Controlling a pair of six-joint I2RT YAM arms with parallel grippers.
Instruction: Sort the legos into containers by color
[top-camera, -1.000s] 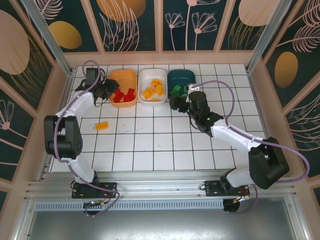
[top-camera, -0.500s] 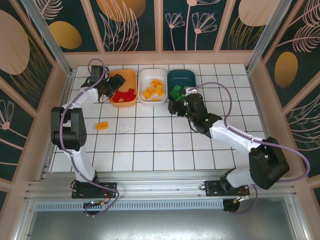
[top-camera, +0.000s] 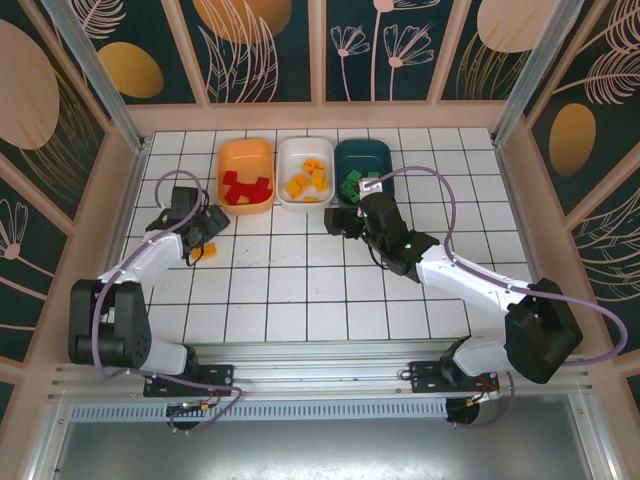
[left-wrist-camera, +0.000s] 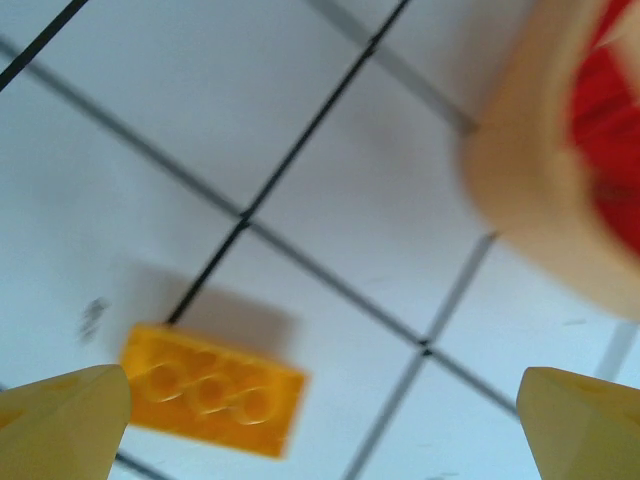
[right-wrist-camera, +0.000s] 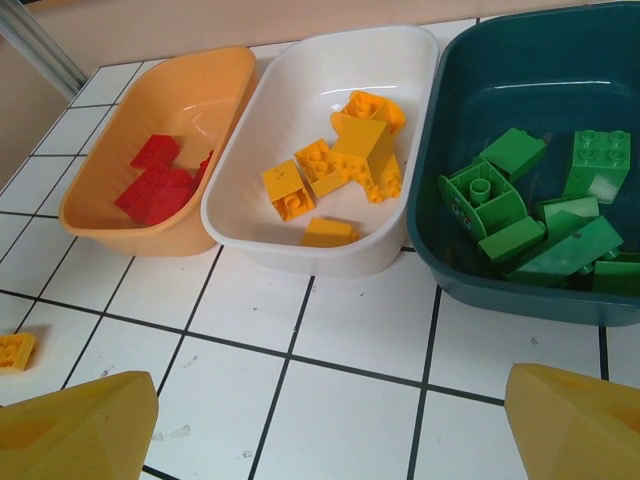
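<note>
My left jaws are spread and empty over a yellow-orange brick (left-wrist-camera: 213, 400) lying studs-down on the counter (left-wrist-camera: 330, 200). It should be light, rigid, slick plastic, so I'd pinch the long side walls, low. The view is blurred and centring is uncertain. My right jaws are released, facing the white tray (right-wrist-camera: 410, 100).

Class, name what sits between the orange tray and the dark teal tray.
The white tray holding yellow-orange bricks, seen in the right wrist view.
</note>
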